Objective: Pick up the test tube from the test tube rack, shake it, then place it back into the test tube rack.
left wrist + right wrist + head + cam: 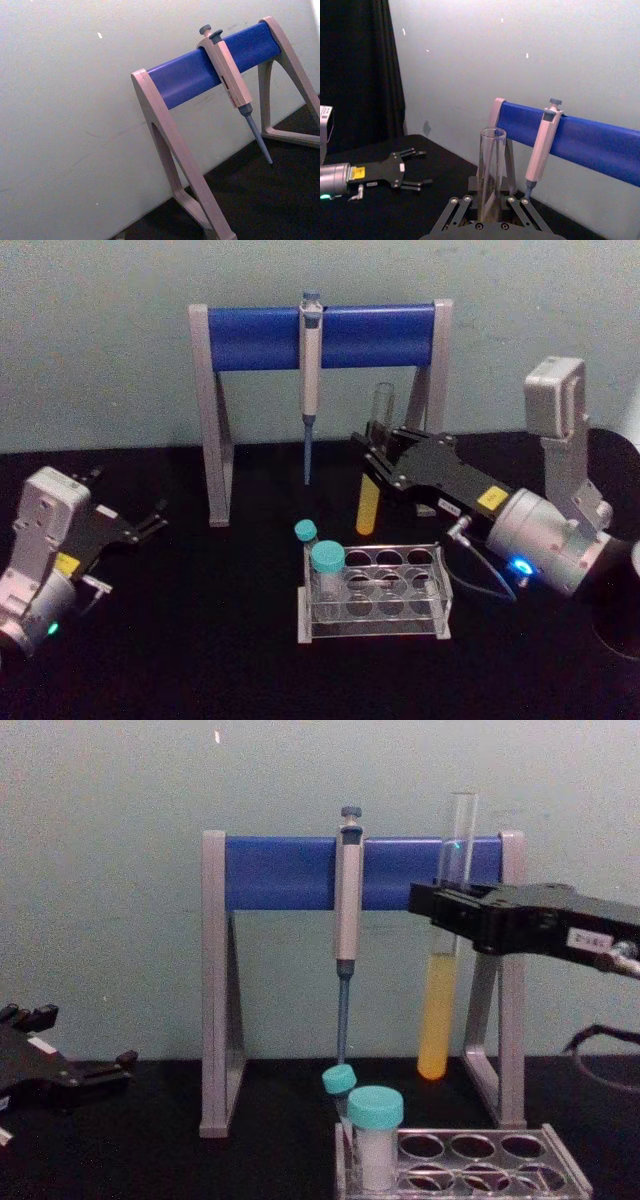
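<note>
Surface: black table (200, 660).
Right gripper (374, 452): clamping test tube (368, 505), 12 o'clock of test tube rack (370, 630).
Left gripper (154, 519): wide, 9 o'clock.
Progress: pickup done; shake, return apparently pending.

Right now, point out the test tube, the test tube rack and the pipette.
test tube (437, 1020): chest view, on the yellow liquid.
test tube rack (395, 618): head view, on its front wall.
pipette (348, 900): chest view, on its grey body.

Legible text: none. Yellow sticker (491, 498) on the right gripper (375, 455) body, print unreadable. Second yellow sticker (66, 563) on the left gripper (157, 518) body, unreadable. White tag (587, 937) on the right gripper, characters too small to make out.
</note>
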Controlling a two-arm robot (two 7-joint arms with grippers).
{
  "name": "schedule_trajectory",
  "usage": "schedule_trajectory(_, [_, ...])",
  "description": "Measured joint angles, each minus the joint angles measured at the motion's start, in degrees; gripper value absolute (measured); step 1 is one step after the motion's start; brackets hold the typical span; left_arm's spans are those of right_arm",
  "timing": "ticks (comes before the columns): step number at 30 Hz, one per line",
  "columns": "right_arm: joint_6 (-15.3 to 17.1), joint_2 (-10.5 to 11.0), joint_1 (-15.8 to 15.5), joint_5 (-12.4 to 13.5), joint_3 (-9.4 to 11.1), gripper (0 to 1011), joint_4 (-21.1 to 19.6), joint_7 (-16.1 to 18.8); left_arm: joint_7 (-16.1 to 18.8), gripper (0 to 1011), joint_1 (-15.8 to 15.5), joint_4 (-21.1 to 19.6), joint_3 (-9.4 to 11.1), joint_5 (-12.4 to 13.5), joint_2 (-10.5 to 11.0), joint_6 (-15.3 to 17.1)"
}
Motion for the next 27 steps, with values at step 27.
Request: schedule_trajectory(27, [-0.8, -0.9, 5.0, -2.0, 0.8, 234, 7.0, -2.0, 0.0, 1010, 0.0, 0.0, 0.0, 0.0, 0.0, 0.0])
